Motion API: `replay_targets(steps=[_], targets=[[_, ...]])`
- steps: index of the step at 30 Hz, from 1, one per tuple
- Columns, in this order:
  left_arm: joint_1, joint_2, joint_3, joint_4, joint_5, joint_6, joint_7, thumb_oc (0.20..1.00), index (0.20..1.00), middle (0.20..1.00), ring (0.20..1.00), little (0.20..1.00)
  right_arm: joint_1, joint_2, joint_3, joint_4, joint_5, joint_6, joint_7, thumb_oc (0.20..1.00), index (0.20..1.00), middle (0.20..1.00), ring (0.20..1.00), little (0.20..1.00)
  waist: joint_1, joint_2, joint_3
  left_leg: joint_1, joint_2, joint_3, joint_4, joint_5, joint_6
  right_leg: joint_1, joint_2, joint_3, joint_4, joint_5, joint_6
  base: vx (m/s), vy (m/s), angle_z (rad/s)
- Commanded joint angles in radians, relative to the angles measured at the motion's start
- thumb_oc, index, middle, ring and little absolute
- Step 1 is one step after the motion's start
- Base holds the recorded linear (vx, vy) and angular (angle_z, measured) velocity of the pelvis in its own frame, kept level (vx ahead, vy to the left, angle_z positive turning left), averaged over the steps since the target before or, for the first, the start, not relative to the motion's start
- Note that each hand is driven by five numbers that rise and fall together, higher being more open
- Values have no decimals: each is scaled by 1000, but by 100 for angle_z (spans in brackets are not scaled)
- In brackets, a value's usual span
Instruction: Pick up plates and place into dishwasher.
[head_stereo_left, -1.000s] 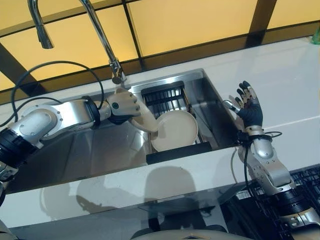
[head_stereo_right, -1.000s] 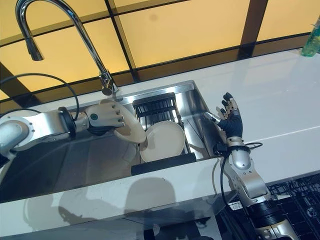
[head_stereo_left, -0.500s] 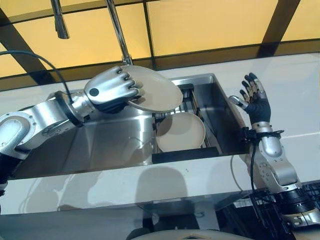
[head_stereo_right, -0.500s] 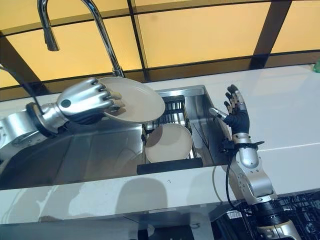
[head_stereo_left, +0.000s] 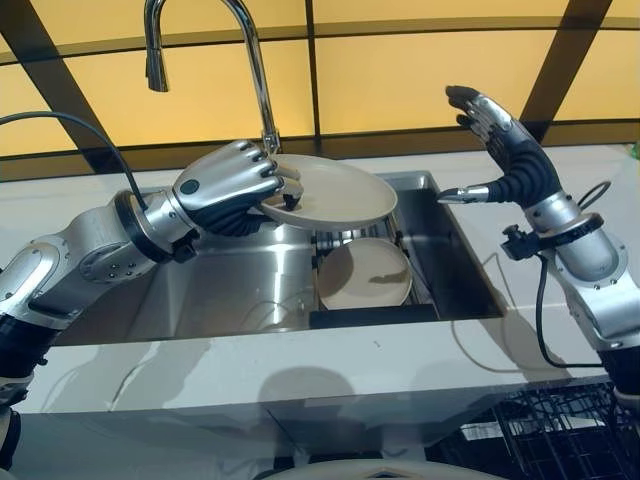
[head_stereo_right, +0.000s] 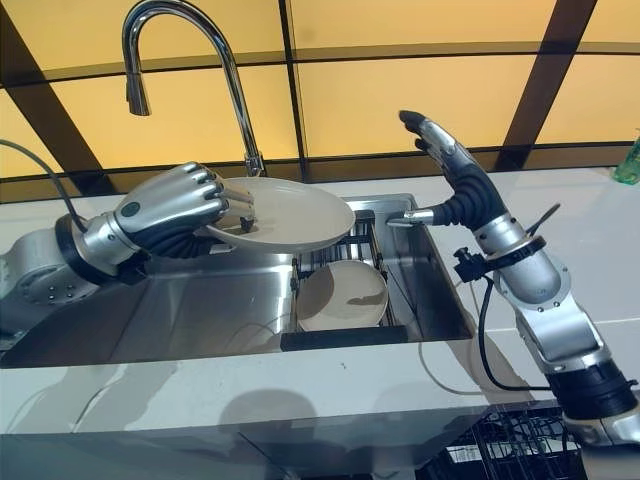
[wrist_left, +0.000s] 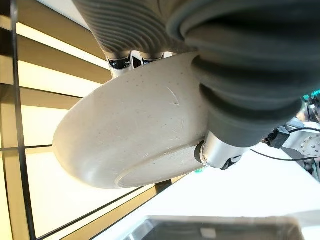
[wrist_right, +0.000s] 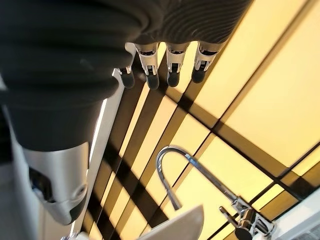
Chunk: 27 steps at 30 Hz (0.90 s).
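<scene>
The left hand (head_stereo_left: 228, 185) has its fingers curled over the rim of a round cream plate (head_stereo_left: 335, 192) and holds it nearly level above the steel sink (head_stereo_left: 220, 295). A second round cream plate (head_stereo_left: 365, 273) lies on the black rack (head_stereo_left: 372, 316) in the sink, below the first. The right hand (head_stereo_left: 505, 150) is raised above the sink's right side, fingers straight and spread, empty. A curved chrome tap (head_stereo_left: 250, 55) stands behind the sink in the white table (head_stereo_left: 250, 370).

no readable text, labels or numbers anywhere in these views
</scene>
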Motion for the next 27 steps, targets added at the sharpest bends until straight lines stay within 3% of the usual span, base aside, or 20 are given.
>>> replay_targets(steps=[1, 8, 13, 19, 27], targets=[[-82, -13, 49, -7, -138, 44, -36, 200, 200, 200, 200, 200, -115, -56, 41, -73, -14, -60, 93, 1000, 1000, 1000, 1000, 1000, 33, -34, -27, 109, 18, -4, 19, -149, 7, -132, 7, 39, 3, 126, 1, 0, 0, 0], [-75, -47, 43, 3, -236, 74, -94, 200, 200, 200, 200, 200, -170, -77, 78, -100, 17, -70, 169, 1000, 1000, 1000, 1000, 1000, 31, -40, -32, 113, 24, 0, 18, -146, 6, -129, 10, 42, 0, 128, -2, 0, 0, 0], [-40, -146, 64, -27, -483, 169, -256, 200, 200, 200, 200, 200, -184, -42, 106, -131, -9, -66, 240, 1000, 1000, 1000, 1000, 1000, 37, -40, -30, 115, 29, -2, 18, -144, 4, -125, 12, 41, -2, 127, -4, 0, 0, 0], [-11, -257, 64, -49, -608, 251, -375, 200, 200, 200, 200, 200, -214, 2, 111, -134, -22, -72, 227, 1000, 1000, 1000, 1000, 1000, 38, -44, -30, 119, 32, -3, 18, -145, 4, -120, 12, 42, -2, 126, -7, 0, 0, 0], [-1, -301, 68, -107, -666, 304, -473, 200, 200, 200, 200, 200, -213, 39, 120, -170, -50, -67, 221, 1000, 1000, 1000, 1000, 1000, 43, -43, -31, 121, 29, -1, 19, -149, 5, -116, 9, 44, -4, 124, -7, 0, 0, 0]])
